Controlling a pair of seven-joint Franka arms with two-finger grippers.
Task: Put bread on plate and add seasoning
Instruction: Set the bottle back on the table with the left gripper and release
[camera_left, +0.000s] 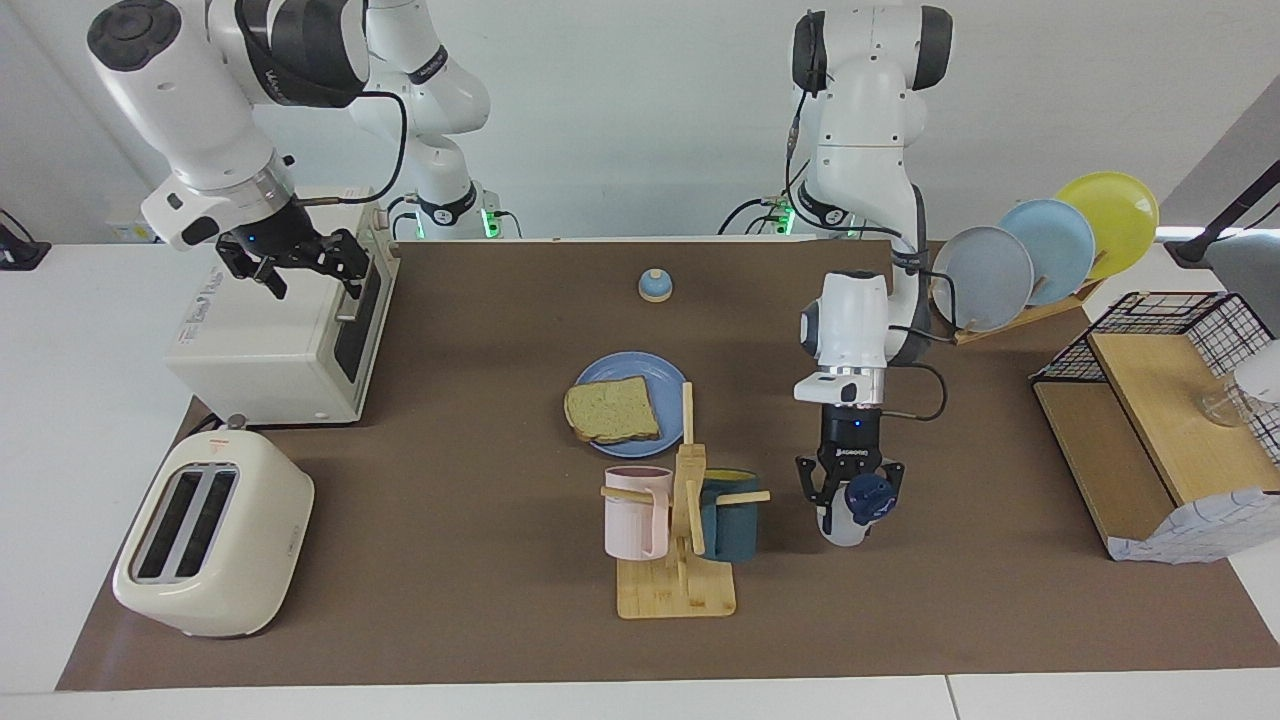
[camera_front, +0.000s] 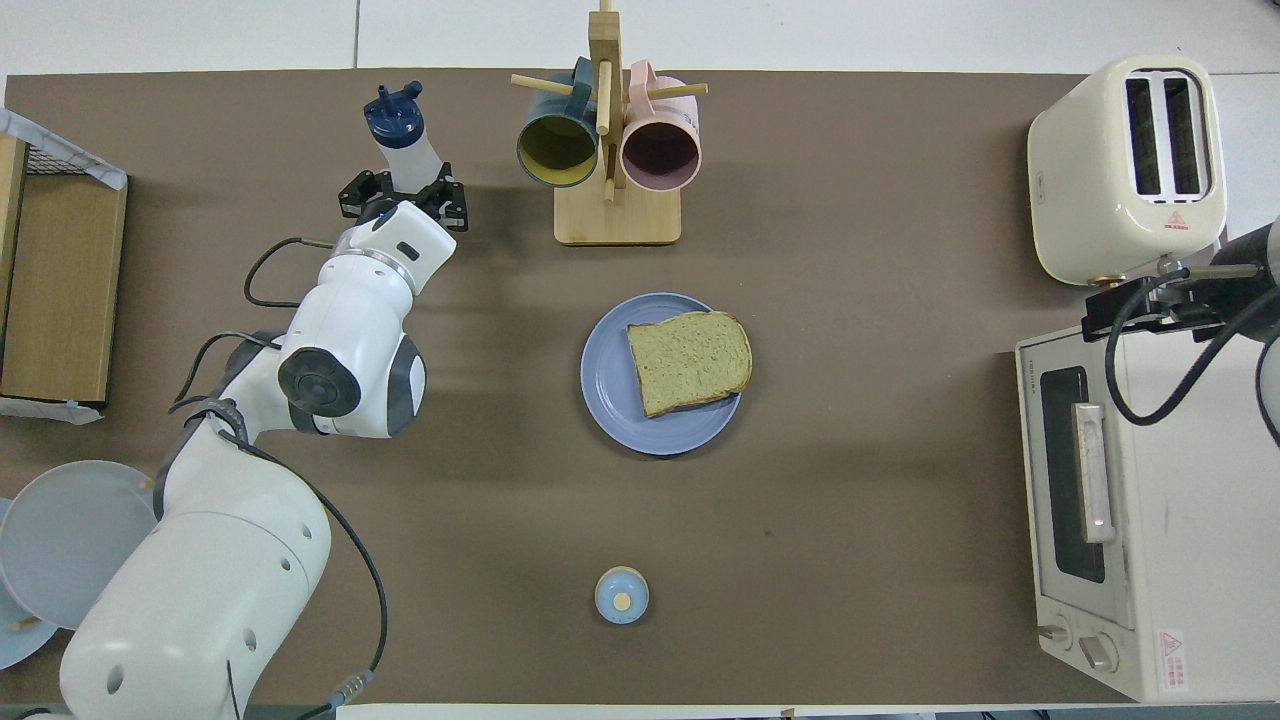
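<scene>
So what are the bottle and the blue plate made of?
The bottle, between the left gripper's fingers, looks like soft translucent white plastic; its navy cap seems harder plastic. The plate under the bread has a matte, even blue surface without shine, so probably plastic or melamine, though glazed ceramic is possible.

We see the bread (camera_left: 613, 409) on the plate (camera_left: 628, 368), mid-table (camera_left: 480, 500). The mug rack (camera_left: 677, 560) stands farther from the robots, the bell (camera_left: 654, 285) nearer. The seasoning (camera_left: 850, 510) sits beside the rack, toward the left arm's end.
</scene>
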